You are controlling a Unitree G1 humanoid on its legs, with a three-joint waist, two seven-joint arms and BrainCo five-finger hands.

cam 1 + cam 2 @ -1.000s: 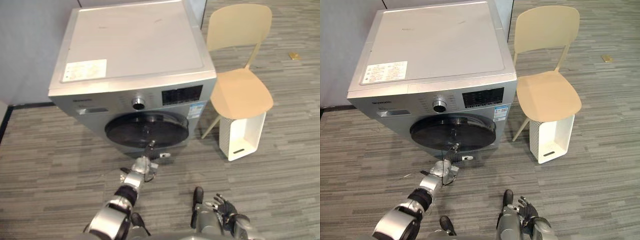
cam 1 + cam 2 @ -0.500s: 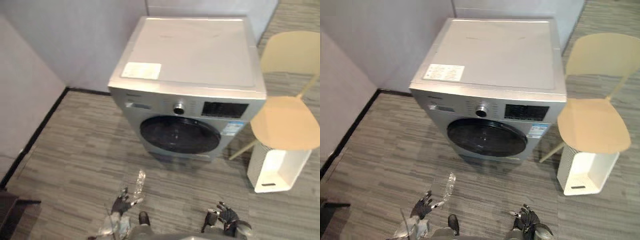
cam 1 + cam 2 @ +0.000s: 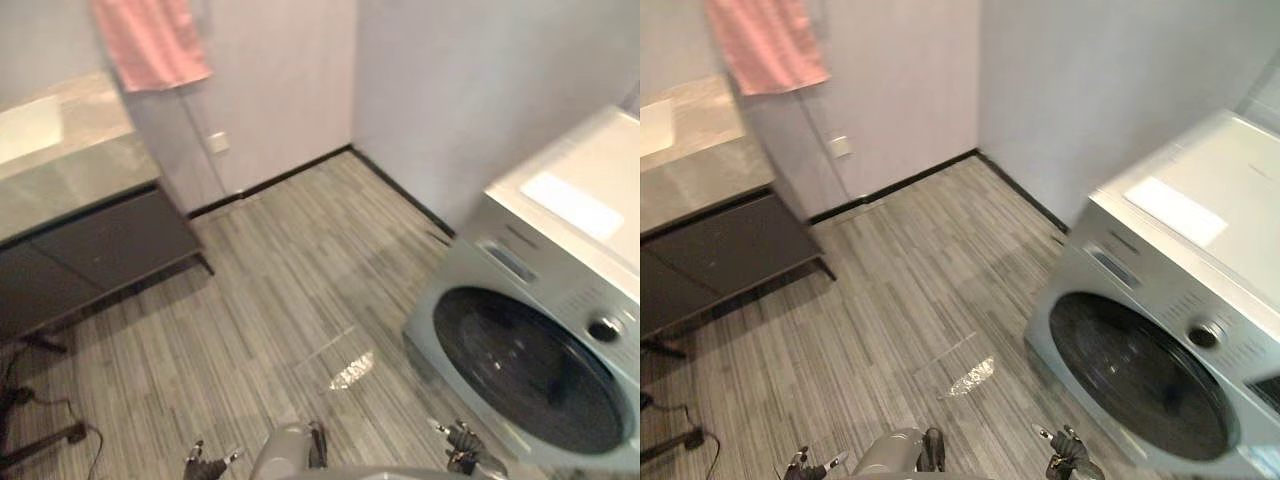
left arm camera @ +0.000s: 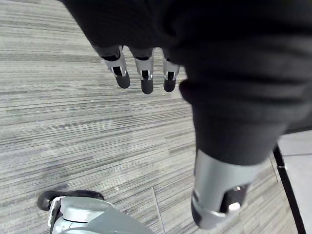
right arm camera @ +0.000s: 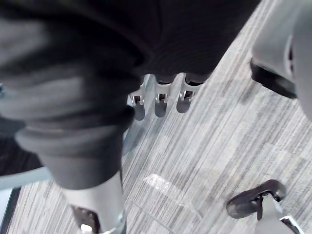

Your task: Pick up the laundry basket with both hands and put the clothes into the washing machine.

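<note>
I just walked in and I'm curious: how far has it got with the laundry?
The silver front-loading washing machine stands with its dark round door closed. The left hand and right hand hang open over the grey striped floor, holding nothing. That fits either clothes already loaded or the basket yet to be fetched.

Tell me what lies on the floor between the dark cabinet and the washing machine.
In the left eye view, bare grey striped floor runs between the dark cabinet and the washing machine, with just a crumpled piece of clear plastic on it.
</note>
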